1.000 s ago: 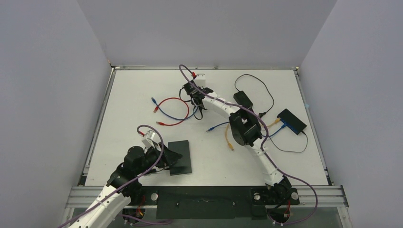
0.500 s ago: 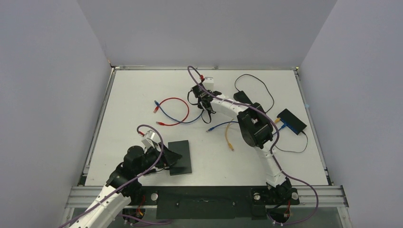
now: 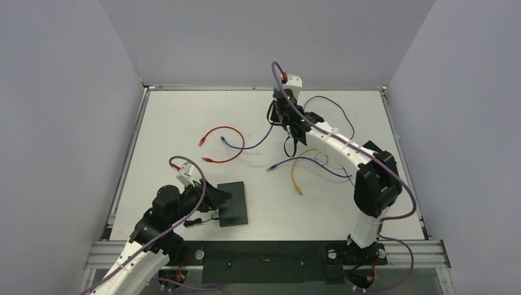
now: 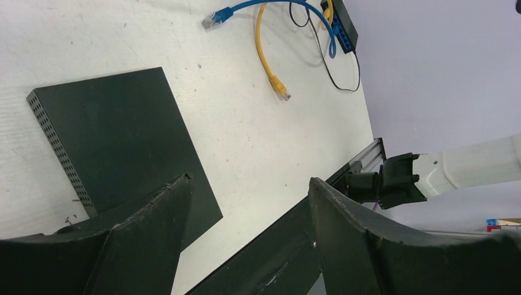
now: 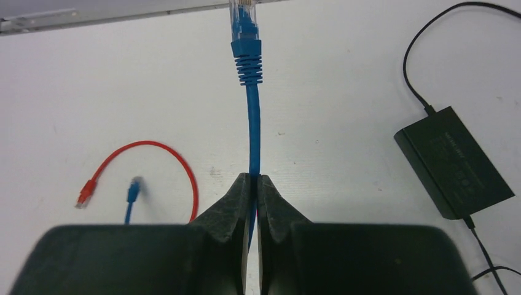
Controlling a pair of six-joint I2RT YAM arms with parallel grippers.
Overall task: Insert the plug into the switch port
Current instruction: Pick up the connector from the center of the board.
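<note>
Plug (image 5: 244,31): pinched far back along blue cable (image 5: 253,135) by right gripper (image 5: 254,183), clamped tight; left gripper (image 4: 249,184) apart. Liable to flex, miss switch (image 4: 345,24).

The clear plug (image 5: 244,8) on the blue ribbed cable (image 5: 251,123) met the right wrist view's top edge — its tip was cut away. Beside the thin red cable (image 5: 147,143), a second blue plug (image 5: 132,190) was blurred. The small black switch (image 4: 344,23) was clipped in the left wrist view.

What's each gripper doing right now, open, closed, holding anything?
Left gripper: open, nothing between its fingers.
Right gripper: closed on the blue cable, well back from its plug.
</note>
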